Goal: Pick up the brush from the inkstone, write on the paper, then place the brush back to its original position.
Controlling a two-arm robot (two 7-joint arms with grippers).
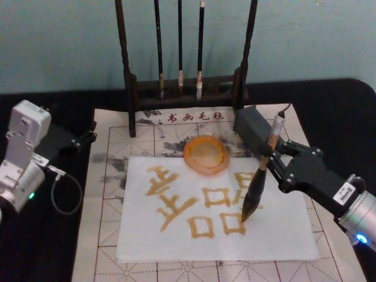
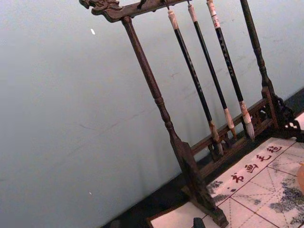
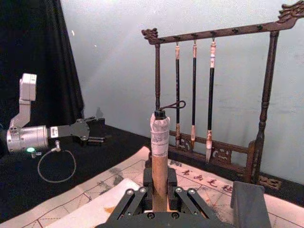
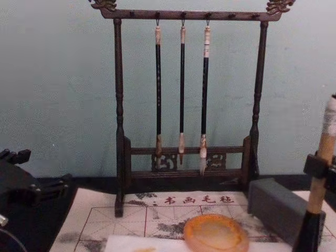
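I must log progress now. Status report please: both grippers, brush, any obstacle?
Right gripper shut on brush, tip touching paper among ochre characters. Left gripper parked left of the mat. Inkstone unoccupied; grey block close beside it.

Inkstone (image 1: pixel 206 154) at far edge of paper (image 1: pixel 282 238), rack (image 1: pixel 185 88) behind, block (image 1: pixel 251 128) to right

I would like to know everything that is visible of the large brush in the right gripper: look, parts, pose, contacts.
The brush has a thick tan wooden handle, a white cap with a dark loop on top, and a dark pointed head. It stands nearly upright, a little tilted. The right gripper is shut on the handle about halfway along it. The tip seems to rest on the white paper, beside ochre strokes.
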